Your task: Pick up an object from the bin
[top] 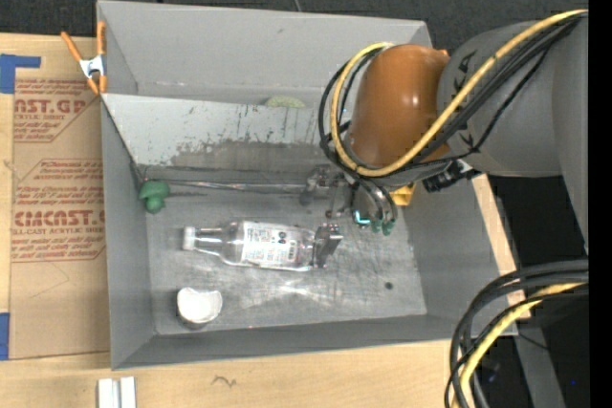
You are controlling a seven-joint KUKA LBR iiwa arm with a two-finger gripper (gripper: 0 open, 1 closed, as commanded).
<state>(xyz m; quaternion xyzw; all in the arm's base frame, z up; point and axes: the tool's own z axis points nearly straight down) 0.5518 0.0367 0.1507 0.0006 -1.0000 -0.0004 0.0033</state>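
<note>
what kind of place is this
Likely a lab rig for robot grasping: a grey metal bin, a clear plastic bottle lying in it, and a cabled robot arm with its claw by the bottle's right end.

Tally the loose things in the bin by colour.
Clear: 1, the bottle lying on its side
Green: 1, the small lump by the left wall
White: 1, the small rounded piece in the near left corner
Total: 3, leaving out a pale patch on the back wall, too unclear to count

Single high oblique view over bin [239, 43]
</note>
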